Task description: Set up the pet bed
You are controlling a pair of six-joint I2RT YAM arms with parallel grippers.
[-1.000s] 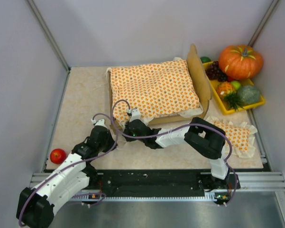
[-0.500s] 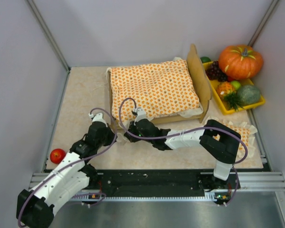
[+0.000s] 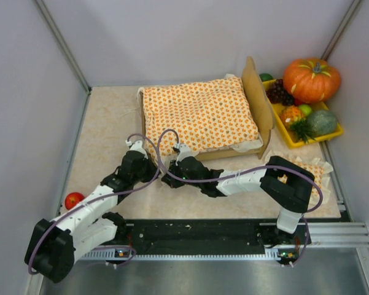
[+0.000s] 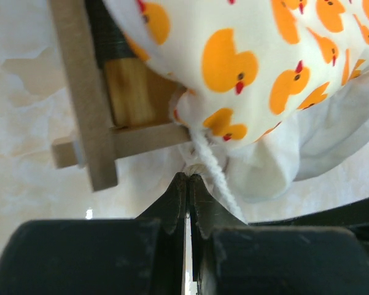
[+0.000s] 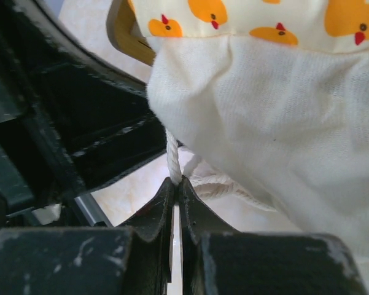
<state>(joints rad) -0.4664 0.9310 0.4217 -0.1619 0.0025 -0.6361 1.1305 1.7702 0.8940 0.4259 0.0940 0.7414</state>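
The top view places the pet bed (image 3: pixel 253 86) far-centre on the table (image 3: pixel 110 129), headboard to the right, covered by the patterned bedspread (image 3: pixel 199 114). The wrist views show the jaws most clearly. The right gripper (image 5: pixel 175 182) is clamped on a white cord (image 5: pixel 172 157), and the left gripper (image 4: pixel 187 179) is fully closed, its tips touching the bedspread's bunched corner; it holds white cord too.

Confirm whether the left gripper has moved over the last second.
Yes. In the top view the left gripper has advanced away from the red apple, up to the near-left corner of the pet bed.
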